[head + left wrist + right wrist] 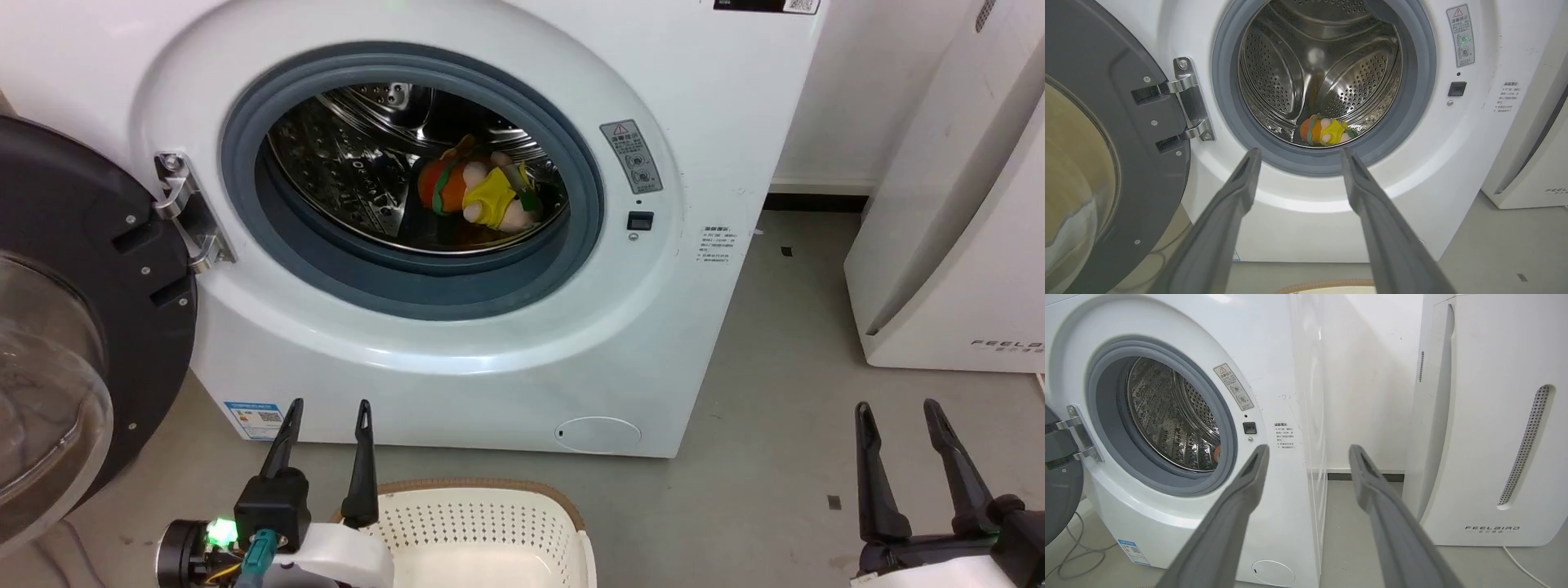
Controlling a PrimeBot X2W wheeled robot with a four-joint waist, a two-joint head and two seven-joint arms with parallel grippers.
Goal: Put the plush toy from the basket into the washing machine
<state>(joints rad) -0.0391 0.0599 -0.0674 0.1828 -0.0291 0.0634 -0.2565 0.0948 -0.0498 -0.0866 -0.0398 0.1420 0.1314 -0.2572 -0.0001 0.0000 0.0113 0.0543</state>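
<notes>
Plush toy (478,194) lay at the bottom of the steel drum (351,163) inside the washing machine (718,147), orange bun head to the left of the head view, yellow shirt to the right. It rested past the grey door seal (424,278), not on it. Judgement: placement looks done. A soft item released on that curved wall would settle at the low point.

Door (90,269) hung wide open on its hinge (184,212) at the left, so the porthole was unobstructed. Basket (482,486) sat on the floor (775,367) just in front of the machine. Its visible part held nothing.

Left gripper (329,404): fingers spread wide, nothing between them, low before the machine front and outside the porthole. In its wrist view the toy sat just above the gap between the fingertips, well beyond them, deep in the drum.

Right gripper (896,406): fingers likewise spread and empty, over the floor, well apart from the toy, aimed between the machine and the white FEELBIRD appliance (955,245).
</notes>
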